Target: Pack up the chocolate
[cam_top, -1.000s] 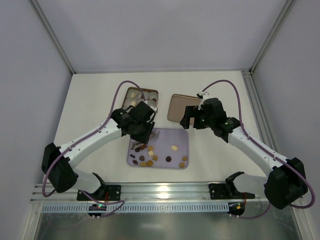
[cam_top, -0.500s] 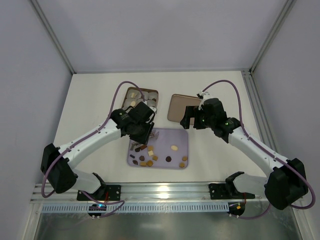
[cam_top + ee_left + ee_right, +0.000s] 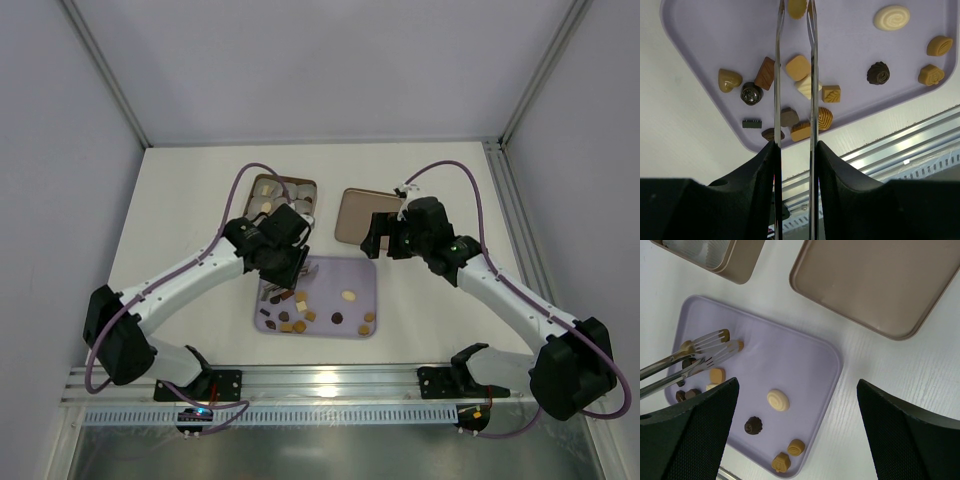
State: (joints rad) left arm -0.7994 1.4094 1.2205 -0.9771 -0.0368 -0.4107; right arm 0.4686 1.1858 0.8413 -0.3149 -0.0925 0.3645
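The chocolate [image 3: 807,85] lies as several small pieces, caramel, dark and cream, on a lilac tray [image 3: 850,50], mostly at its near-left corner [image 3: 290,312]. My left gripper [image 3: 795,145] is shut on a pair of metal tongs [image 3: 778,75], whose blades reach over the tray. A caramel piece [image 3: 796,7] sits between the tong tips, which also show in the right wrist view [image 3: 715,342]. My right gripper [image 3: 797,382] hangs open and empty above the tray's far right corner [image 3: 383,237].
A brown square tin [image 3: 285,192] with pale ribbed cups stands behind the tray on the left. Its flat lid [image 3: 875,280] lies to the right of it. A metal rail [image 3: 320,380] runs along the table's near edge.
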